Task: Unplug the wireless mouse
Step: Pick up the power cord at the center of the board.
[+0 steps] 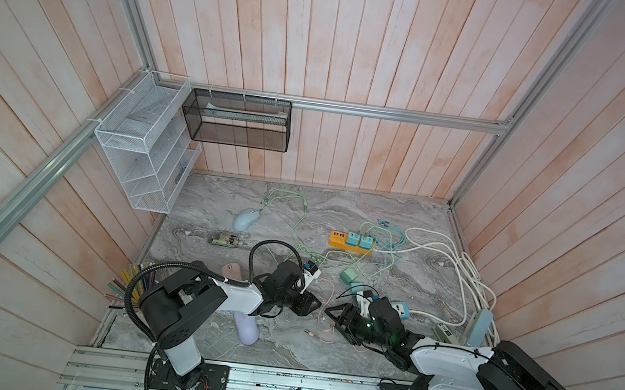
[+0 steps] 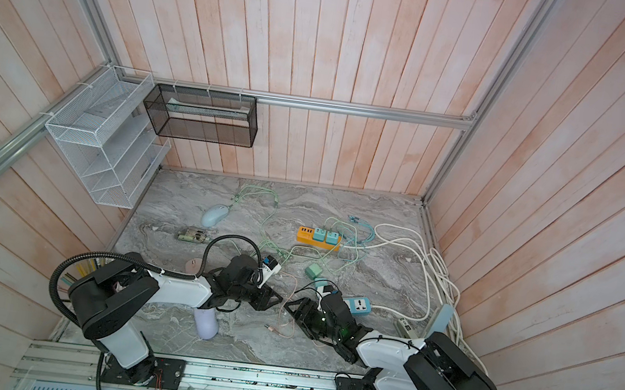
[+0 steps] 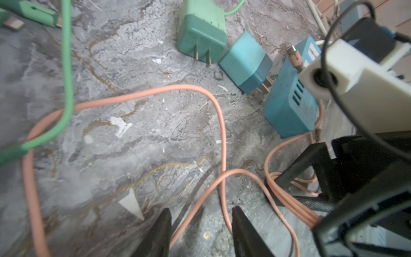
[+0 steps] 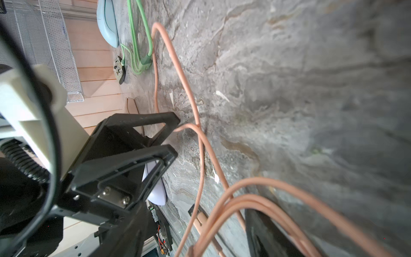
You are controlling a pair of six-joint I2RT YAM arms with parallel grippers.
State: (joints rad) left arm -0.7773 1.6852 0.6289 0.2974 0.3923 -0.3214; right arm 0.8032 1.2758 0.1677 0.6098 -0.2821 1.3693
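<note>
Marble tabletop (image 1: 221, 192) bears one pale-blue mouse (image 1: 246, 219), one orange strip (image 1: 337, 239) holding two chargers (image 1: 354, 239) (image 1: 366, 243).

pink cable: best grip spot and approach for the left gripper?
Grip the pink cable on the single strand lying flat on the table beyond its crossover, from straight above, jaws across it. Nearer the right gripper it bunches into loops.

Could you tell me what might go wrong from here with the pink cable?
Coils of the pink cable lie between the right gripper's open fingers; withdrawing could snag and drag them. The green cable crosses over the pink one, so pulling may tug it along. The left gripper, open astride one strand, might close on the wrong loop.
</note>
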